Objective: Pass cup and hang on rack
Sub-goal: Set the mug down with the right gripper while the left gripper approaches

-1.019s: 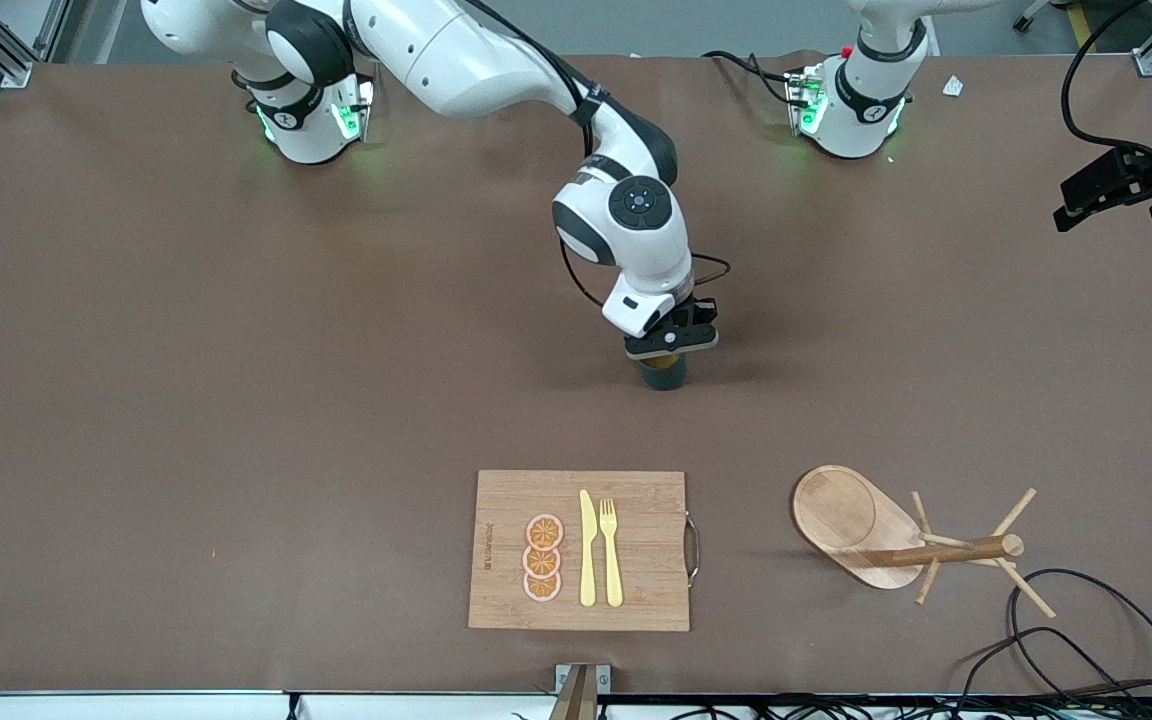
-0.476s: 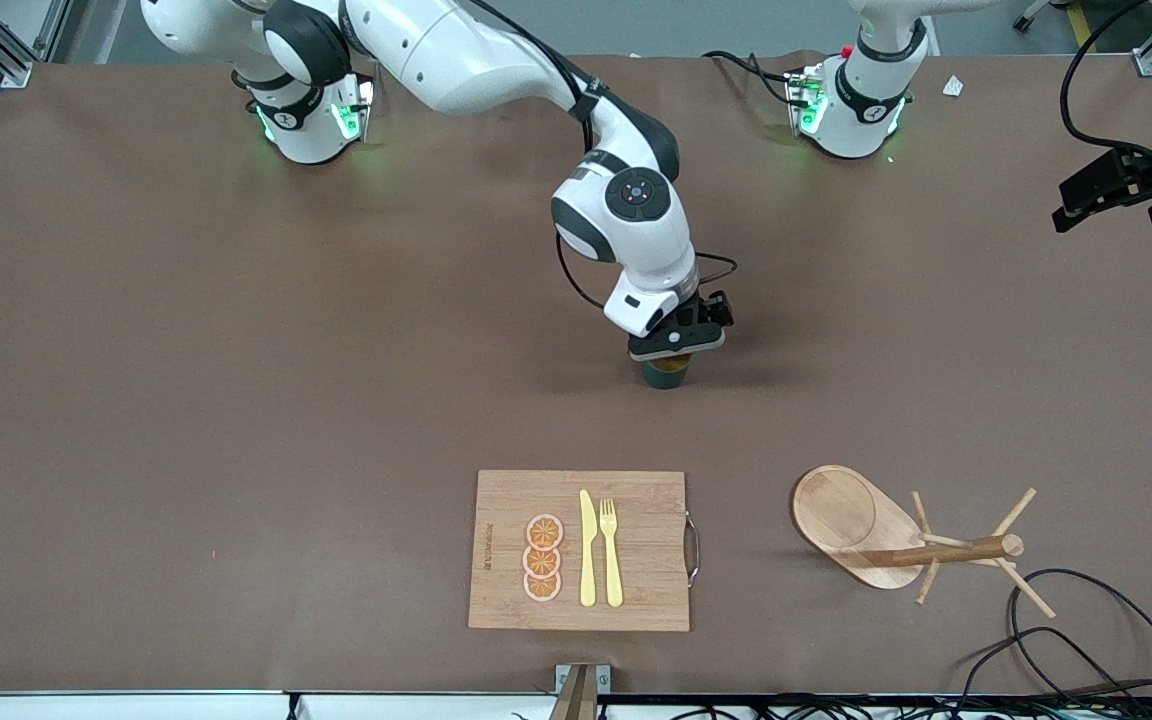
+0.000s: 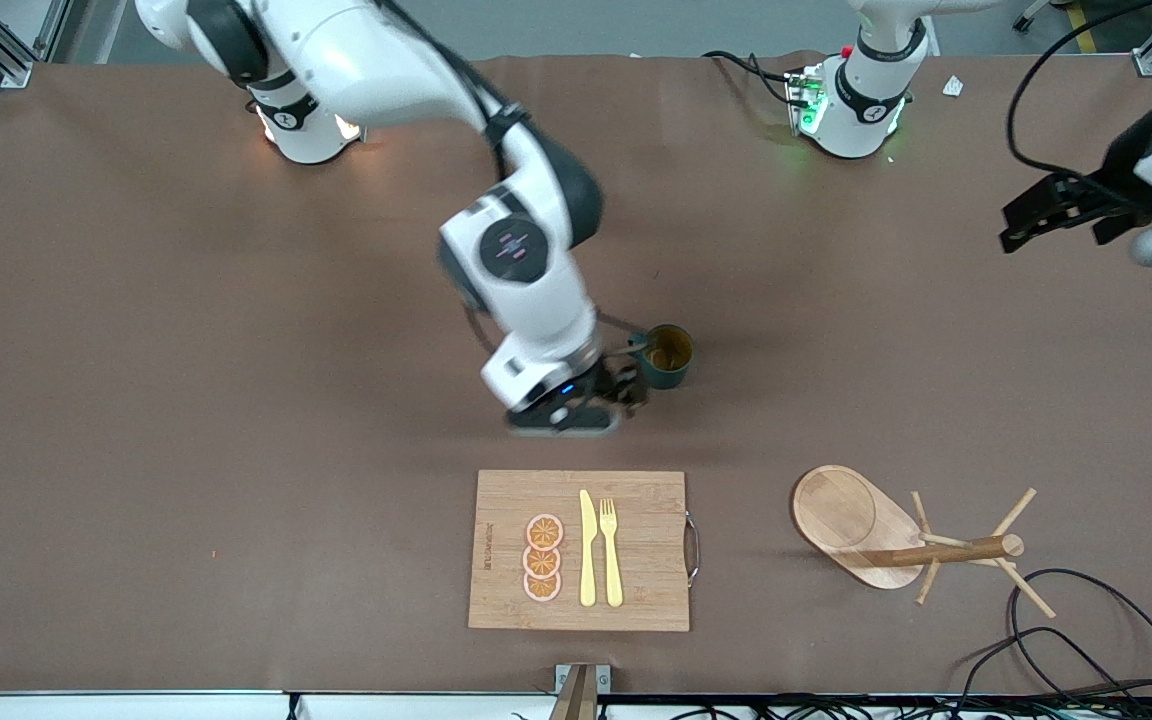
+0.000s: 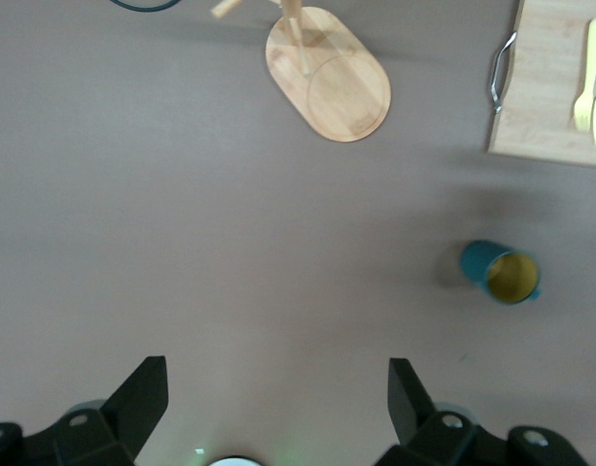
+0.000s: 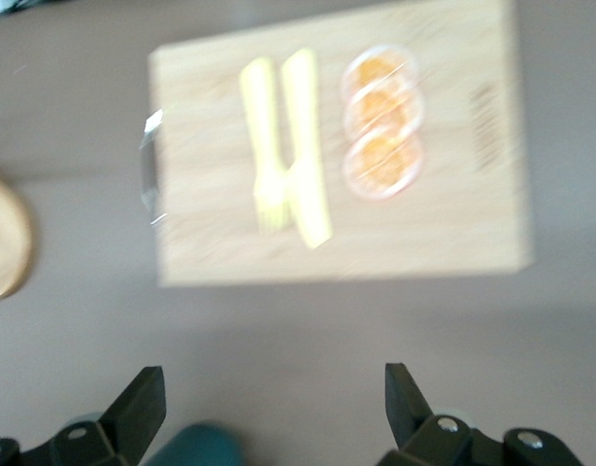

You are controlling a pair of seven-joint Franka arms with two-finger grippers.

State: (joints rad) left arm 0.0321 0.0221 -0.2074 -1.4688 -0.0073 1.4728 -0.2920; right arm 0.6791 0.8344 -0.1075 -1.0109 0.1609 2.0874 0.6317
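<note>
Blurring right arm [image 3: 521,250] partly over cup [image 3: 669,354]

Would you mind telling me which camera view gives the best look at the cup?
The left wrist view: the cup shows whole, with its teal wall and yellowish inside unobstructed. The front view shows the cup upright with its inside in sight, but the right arm partly crowds it. The right wrist view catches only a blurred teal edge.
</note>
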